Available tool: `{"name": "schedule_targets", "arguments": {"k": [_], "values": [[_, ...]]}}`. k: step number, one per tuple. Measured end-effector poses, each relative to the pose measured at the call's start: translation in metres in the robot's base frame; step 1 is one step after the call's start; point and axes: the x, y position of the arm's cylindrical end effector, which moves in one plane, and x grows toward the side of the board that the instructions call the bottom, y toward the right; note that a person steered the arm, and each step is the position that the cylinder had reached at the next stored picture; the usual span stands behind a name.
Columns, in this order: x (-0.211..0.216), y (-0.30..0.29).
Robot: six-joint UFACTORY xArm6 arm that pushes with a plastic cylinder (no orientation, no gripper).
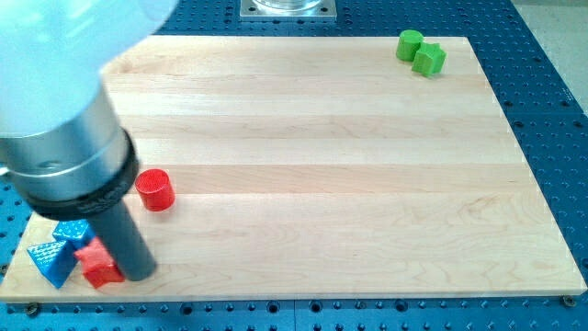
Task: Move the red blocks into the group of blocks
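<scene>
A red cylinder stands on the wooden board at the view's left. A red star-shaped block lies at the bottom left, touching two blue blocks: a blue cube-like block and a blue triangular block. My tip is at the lower end of the dark rod, right beside the red star block on its right side. The red cylinder is above and slightly right of the tip, apart from it.
A green cylinder and a green star-shaped block sit together at the view's top right. The large arm body covers the top left. A blue perforated table surrounds the board.
</scene>
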Motion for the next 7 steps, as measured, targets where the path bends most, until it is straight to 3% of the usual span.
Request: {"name": "schedule_targets", "arguments": {"k": [1, 3, 4, 5, 6, 7], "values": [[0.004, 0.006], [-0.098, 0.13], [-0.115, 0.095], [-0.101, 0.024], [-0.083, 0.005], [-0.123, 0.012]]}}
